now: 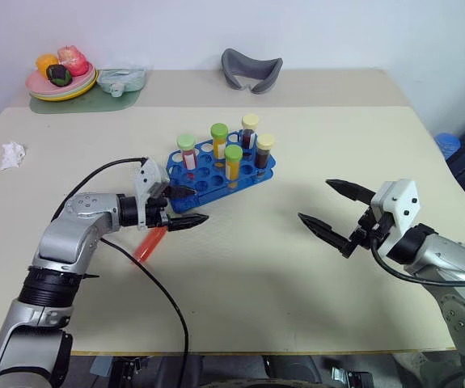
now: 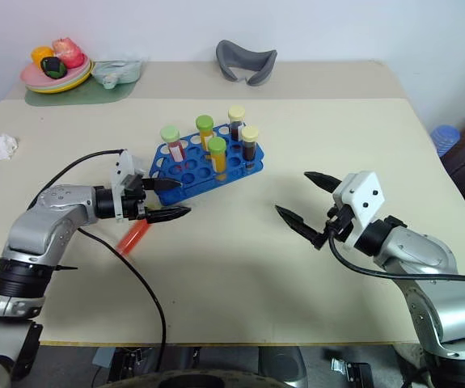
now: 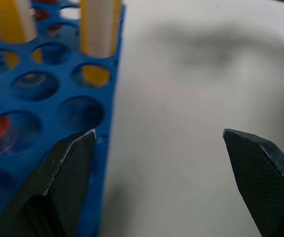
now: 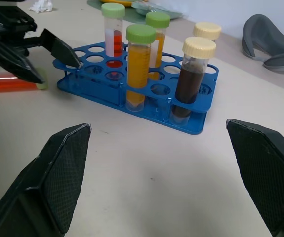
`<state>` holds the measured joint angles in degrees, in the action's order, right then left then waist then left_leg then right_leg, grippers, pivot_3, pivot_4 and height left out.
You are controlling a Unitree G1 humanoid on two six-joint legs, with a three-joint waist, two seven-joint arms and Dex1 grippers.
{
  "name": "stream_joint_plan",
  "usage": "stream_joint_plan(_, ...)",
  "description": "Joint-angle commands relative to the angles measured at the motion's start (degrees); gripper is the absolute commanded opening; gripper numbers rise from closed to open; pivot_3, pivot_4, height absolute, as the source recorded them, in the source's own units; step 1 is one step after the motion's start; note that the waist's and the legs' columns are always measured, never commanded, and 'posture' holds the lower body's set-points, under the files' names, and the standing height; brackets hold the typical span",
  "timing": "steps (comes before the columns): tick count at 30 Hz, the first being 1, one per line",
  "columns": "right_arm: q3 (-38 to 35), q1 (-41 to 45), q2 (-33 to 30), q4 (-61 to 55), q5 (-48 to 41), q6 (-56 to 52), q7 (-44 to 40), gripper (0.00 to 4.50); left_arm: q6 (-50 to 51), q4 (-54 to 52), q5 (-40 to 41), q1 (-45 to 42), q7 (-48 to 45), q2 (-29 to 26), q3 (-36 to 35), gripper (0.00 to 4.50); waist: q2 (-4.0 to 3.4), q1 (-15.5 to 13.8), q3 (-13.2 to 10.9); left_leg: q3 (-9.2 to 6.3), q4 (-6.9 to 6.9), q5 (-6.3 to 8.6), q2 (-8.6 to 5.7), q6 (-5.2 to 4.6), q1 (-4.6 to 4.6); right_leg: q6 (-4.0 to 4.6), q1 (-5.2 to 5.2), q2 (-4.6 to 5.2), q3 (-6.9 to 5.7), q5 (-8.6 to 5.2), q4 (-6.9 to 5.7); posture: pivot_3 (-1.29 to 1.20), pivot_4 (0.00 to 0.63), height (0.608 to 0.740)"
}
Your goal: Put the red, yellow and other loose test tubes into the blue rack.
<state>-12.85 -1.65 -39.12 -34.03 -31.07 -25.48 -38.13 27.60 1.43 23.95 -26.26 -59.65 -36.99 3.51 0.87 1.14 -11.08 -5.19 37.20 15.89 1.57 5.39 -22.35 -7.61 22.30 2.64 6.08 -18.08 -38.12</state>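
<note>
Lying flat on the table, the one loose test tube [image 1: 150, 243], a clear plastic cylinder full of red liquid with a pale-green cap, rests just under and beside our left gripper [image 1: 185, 206], near the corner of the blue rack [image 1: 202, 175]. We judge it light and stiff, but smooth and round, so it can roll away or slip between the black fingers. It is probably best to take it across the body, near the middle (not on the cap, which could come loose), and to tip it upright before a hole.

The bright blue plastic rack is rectangular, with a grid of round holes on top and thin walls. Five capped tubes already stand in it: one red with green cap, two orange-yellow with green caps, two dark brown with pale-yellow caps. Many holes are free, also those nearest to the left gripper.

Our left gripper is spread and empty, one fingertip touching or almost touching the rack's edge. Our right gripper [image 1: 329, 212] is wide apart too, empty, hovering well apart from the rack over the matte beige table [image 1: 297, 307].

Further away we see a grey curved cushion-like object [image 1: 251, 69], a plate with toy fruit [image 1: 61, 77] and a crumpled white paper [image 1: 11, 154].
</note>
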Motion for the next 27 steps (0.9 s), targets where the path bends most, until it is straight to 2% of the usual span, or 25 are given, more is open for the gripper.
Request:
stream_joint_plan(1,0.0,0.9,0.5,-0.5,-0.1,1.0,-0.1,4.5,-2.6,1.0,-1.1,-1.2,1.1,0.2,-1.9,4.22,0.0,0.1,0.0,0.0,0.0,0.0,0.0,0.0,0.0,0.0,0.0,0.0,0.0,0.0,0.0,0.0,0.15,0.74)
stream_joint_plan(10,1.9,4.7,0.6,-0.2,-0.2,-0.8,0.6,4.5,-5.6,1.1,-1.0,0.6,1.8,0.7,-3.4,4.22,0.0,0.1,0.0,0.0,-0.02,0.0,0.0,0.0,0.0,0.0,0.03,0.0,0.0,0.0,0.0,0.0,0.15,0.74)
stream_joint_plan(21,3.9,6.7,1.5,1.5,0.5,-0.2,0.3,4.5,-5.6,1.2,-3.4,0.2,8.1,1.7,-4.4,4.22,0.0,0.0,0.0,0.0,-0.02,0.0,0.01,0.0,-0.01,0.0,0.03,0.01,0.0,0.0,0.0,0.0,0.15,0.74)
stream_joint_plan(27,3.3,6.0,1.6,2.0,0.6,0.6,-0.4,4.5,-2.7,-7.9,5.8,3.9,0.4,0.5,-6.1,4.22,0.0,0.1,0.0,0.0,-0.03,0.0,0.02,0.0,-0.03,0.0,0.04,0.01,0.0,0.0,0.0,0.0,0.15,0.74)
